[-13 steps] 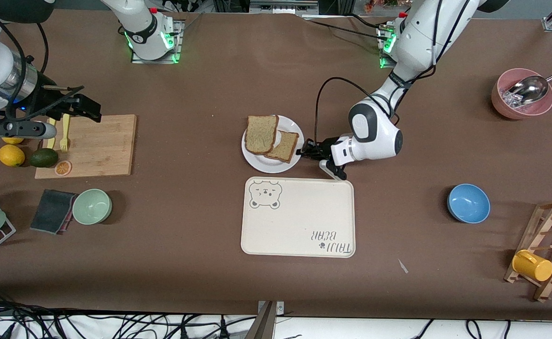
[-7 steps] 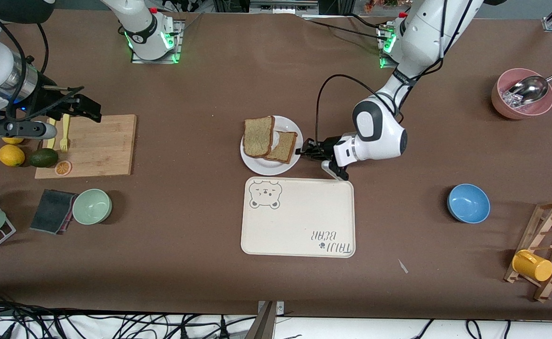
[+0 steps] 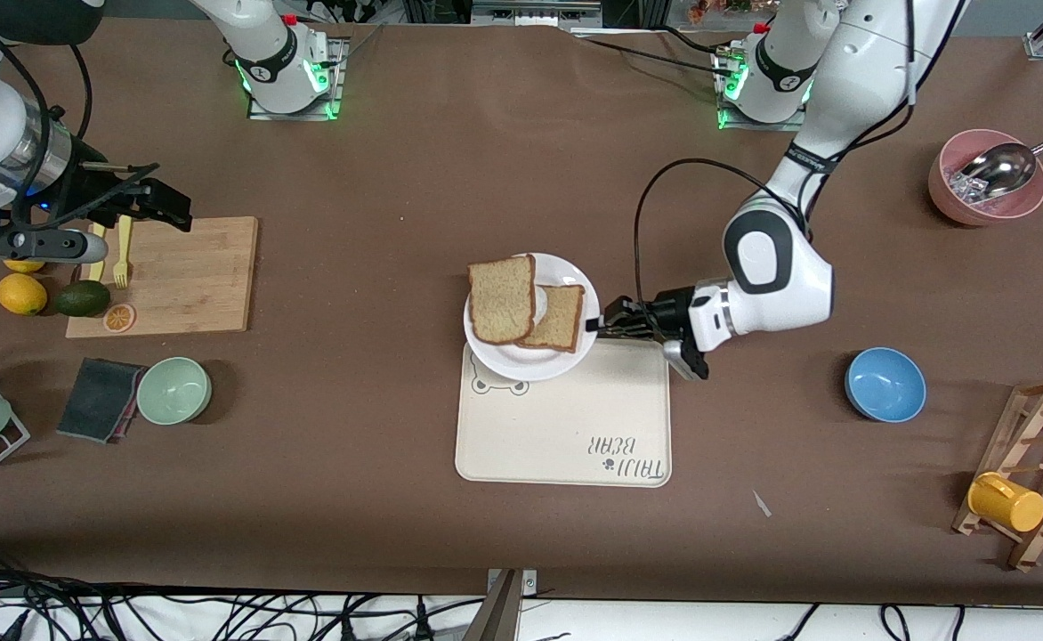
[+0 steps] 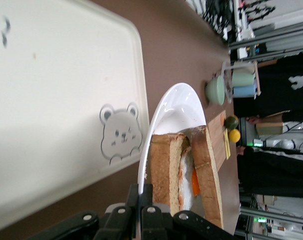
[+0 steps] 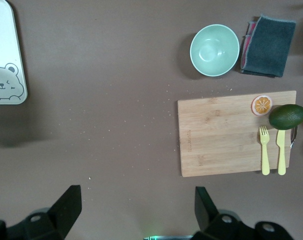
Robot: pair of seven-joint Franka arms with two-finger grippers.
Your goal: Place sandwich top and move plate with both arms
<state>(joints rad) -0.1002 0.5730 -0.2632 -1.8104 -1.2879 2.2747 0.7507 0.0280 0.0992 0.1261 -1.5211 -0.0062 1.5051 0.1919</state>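
Above tray (image 3: 575, 427) — plate (image 3: 566, 363) (rim) between fingers (image 3: 615, 313).

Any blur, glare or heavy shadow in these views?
Front view: even light, sharp, soft shadow beside the green bowl. Left wrist view: tray looks washed out, the left gripper at the edge slightly soft. Right wrist view: sharp, a dim shadow patch on the table.

A brown surface (image 3: 397, 499) fills the room's middle (matte, evenly lit). Black cables (image 3: 130, 614) lie along its nearer edge over a white floor strip (image 3: 664, 623).
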